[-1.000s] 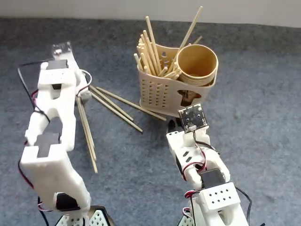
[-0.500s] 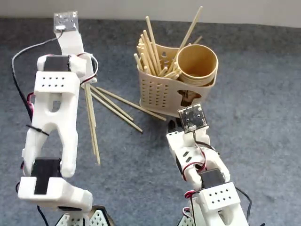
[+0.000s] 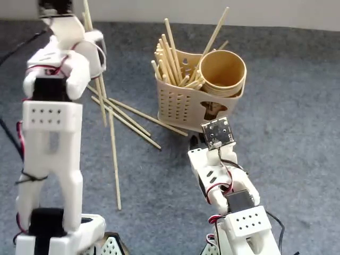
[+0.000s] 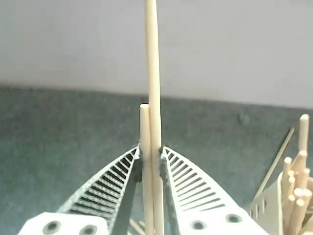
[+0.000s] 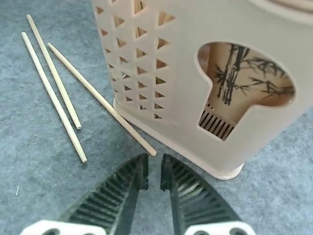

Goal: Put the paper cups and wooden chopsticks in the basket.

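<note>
The left arm (image 3: 50, 122) is lifting away from the surface (image 3: 297, 138) at 10 o'clock. The left jaws are clenching a pair of chopsticks (image 4: 154, 122) that were lying flat among the others a second ago — the pair is now hanging steeply from the raised wrist. That is putting the load one carry away from the basket (image 3: 183, 109), which is standing at 1 o'clock, already crowded with upright sticks (image 3: 170, 58) and a paper cup (image 3: 223, 71). Several loose chopsticks (image 3: 133, 125) are still lying at the basket's 9 o'clock, so the job is looking unfinished. The right arm (image 3: 223, 175) is waiting at 5 o'clock, the right jaws all but closed on nothing and pointing at the basket's foot. A grey carpet-like cover is dressing the surface — a pale wall (image 3: 265, 10) is running along 12 o'clock.
</note>
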Robot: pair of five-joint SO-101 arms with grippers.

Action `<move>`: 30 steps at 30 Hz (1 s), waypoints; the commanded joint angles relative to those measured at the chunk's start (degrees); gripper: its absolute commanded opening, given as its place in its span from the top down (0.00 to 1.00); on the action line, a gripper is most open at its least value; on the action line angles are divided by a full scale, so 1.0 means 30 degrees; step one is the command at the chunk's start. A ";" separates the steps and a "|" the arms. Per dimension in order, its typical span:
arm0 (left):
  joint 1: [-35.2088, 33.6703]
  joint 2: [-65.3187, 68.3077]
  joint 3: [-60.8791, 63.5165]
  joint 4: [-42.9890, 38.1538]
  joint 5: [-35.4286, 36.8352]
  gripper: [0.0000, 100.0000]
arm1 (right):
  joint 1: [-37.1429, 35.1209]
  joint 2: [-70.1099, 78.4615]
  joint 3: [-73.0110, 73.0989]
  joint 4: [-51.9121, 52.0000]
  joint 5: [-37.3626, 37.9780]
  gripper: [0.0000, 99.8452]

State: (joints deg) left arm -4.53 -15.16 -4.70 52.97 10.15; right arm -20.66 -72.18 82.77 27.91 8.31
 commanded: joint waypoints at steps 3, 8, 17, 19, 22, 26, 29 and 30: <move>0.0366 -0.2974 -0.0396 -0.2755 -0.0147 0.99 | -0.0161 -0.0366 -0.0073 -0.0454 0.0205 0.94; 0.1421 -0.4000 -0.0396 -0.3458 -0.1817 0.99 | -0.0161 -0.0366 -0.0073 -0.0454 0.0205 0.94; 0.4615 -0.6286 -0.2007 -0.3487 -0.2667 0.99 | -0.0161 -0.0396 -0.0073 -0.0454 0.0205 0.94; 0.5348 -0.6374 -0.2681 -0.3487 -0.2637 0.99 | -0.0161 -0.0396 -0.0073 -0.0454 0.0205 0.94; 0.6344 -0.6374 -0.3678 -0.3487 -0.2579 0.99 | -0.0161 -0.0396 -0.0073 -0.0454 0.0205 0.94; 0.7897 -0.6344 -0.4234 -0.3487 -0.2579 0.99 | -0.0161 -0.0425 -0.0073 -0.0454 0.0205 0.94; 0.8894 -0.6315 -0.4000 -0.3927 -0.2579 0.99 | -0.0161 -0.0425 -0.0073 -0.0454 0.0205 0.94; 0.9099 -0.6286 -0.3678 -0.4278 -0.2579 0.99 | -0.0161 -0.0425 -0.0073 -0.0454 0.0205 0.94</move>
State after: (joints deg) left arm 19.03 -33.01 -14.90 43.47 2.77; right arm -20.66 -72.18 82.77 27.91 8.31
